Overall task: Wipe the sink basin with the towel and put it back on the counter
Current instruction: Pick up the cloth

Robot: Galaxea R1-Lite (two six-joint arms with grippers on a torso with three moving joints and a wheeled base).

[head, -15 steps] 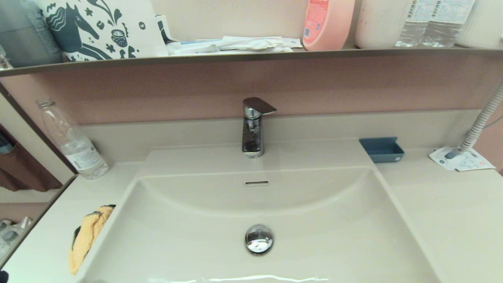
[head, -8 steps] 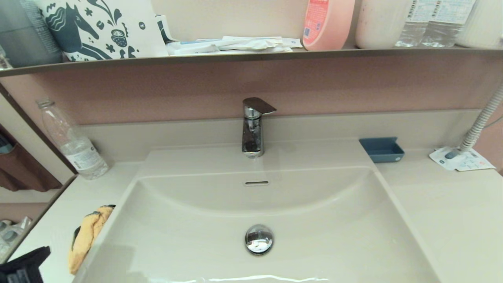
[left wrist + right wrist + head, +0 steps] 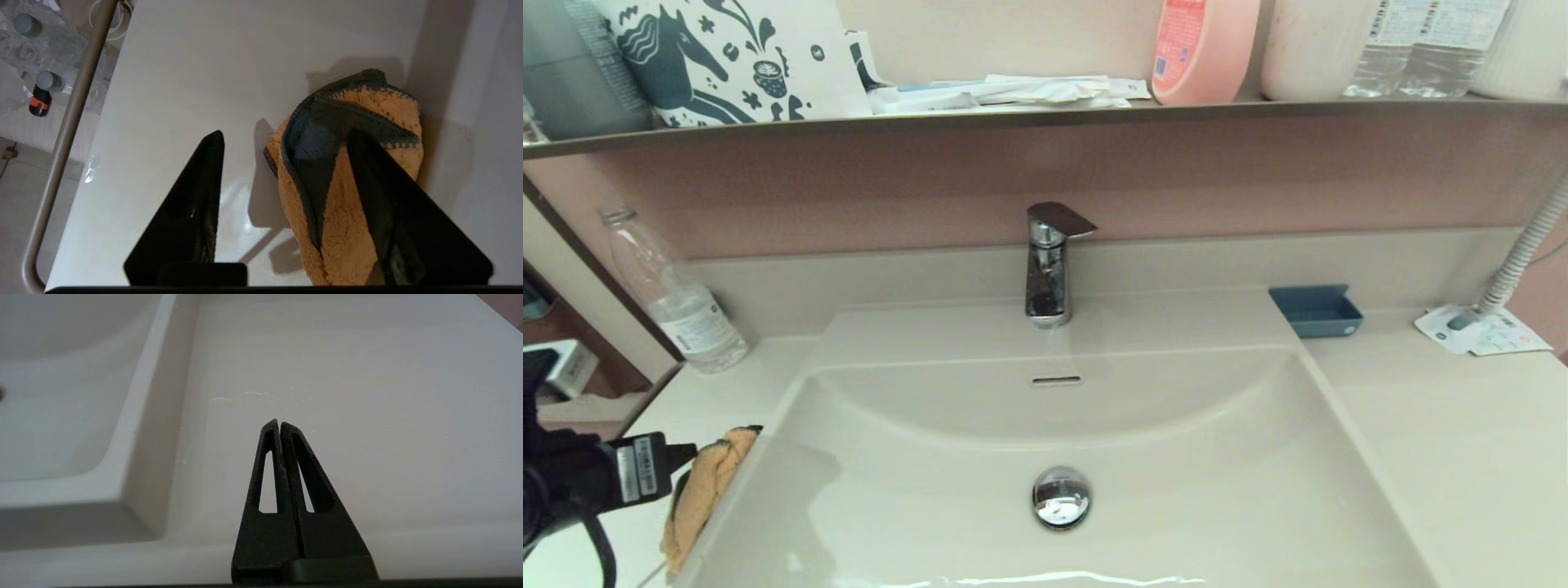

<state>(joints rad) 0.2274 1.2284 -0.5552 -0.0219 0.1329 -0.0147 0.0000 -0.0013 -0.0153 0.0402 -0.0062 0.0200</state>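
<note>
L hand [image 3: 282, 143] spread wide above worktop [image 3: 196, 65], straddling towel [image 3: 351, 183]: one finger [image 3: 400, 212] over towel, other finger [image 3: 192, 212] off to its side above bare worktop. Touching or not: can't tell. Towel bunched on worktop, right at basin [image 3: 1045, 425] edge, just ahead of hand. R hand [image 3: 280, 425] closed, empty, over worktop beside basin.

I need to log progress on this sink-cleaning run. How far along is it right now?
Nothing is done: the sink basin is unwiped and the towel lies bunched on the counter at the basin's left rim. In hand: the left gripper is open over the towel, not yet gripping. Left: grasp, wipe, return it. The right gripper rests shut over the right counter.
</note>
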